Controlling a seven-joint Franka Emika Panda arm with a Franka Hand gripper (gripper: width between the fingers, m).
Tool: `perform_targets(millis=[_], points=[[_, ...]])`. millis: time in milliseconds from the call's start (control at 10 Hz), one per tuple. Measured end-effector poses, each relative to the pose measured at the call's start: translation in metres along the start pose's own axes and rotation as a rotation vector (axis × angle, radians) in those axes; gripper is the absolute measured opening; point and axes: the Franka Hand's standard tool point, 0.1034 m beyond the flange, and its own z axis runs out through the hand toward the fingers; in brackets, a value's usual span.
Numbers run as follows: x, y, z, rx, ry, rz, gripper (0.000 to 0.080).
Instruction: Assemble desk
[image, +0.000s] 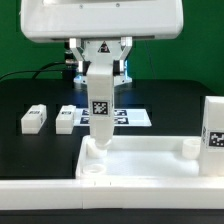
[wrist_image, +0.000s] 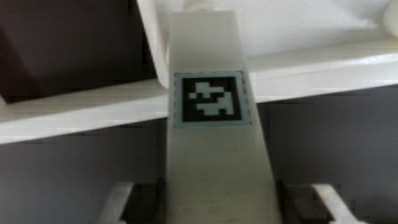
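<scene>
The white tabletop (image: 150, 160) lies at the front with its raised rim and a round corner socket (image: 93, 171). My gripper (image: 100, 85) is shut on a white square leg (image: 100, 115) with a black-and-white tag, held upright over the tabletop's corner on the exterior view's left, its lower end at the rim. In the wrist view the leg (wrist_image: 214, 130) runs between my fingers (wrist_image: 125, 200) down to the tabletop rim (wrist_image: 89, 110). Another leg (image: 213, 128) stands upright at the exterior view's right corner. Two more legs (image: 34, 118) (image: 66, 118) lie on the black table.
The marker board (image: 128, 116) lies flat behind the held leg. A long white bar (image: 40, 186) runs along the front edge. The green wall is behind.
</scene>
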Motion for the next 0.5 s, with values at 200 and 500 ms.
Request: perform_targets(millis=[200, 500], points=[[0.003, 0.005, -0.001, -0.029, 0.136, -0.011, 0.0289], [0.012, 0.004, -0.003, -0.026, 0.148, -0.009, 0.0289]])
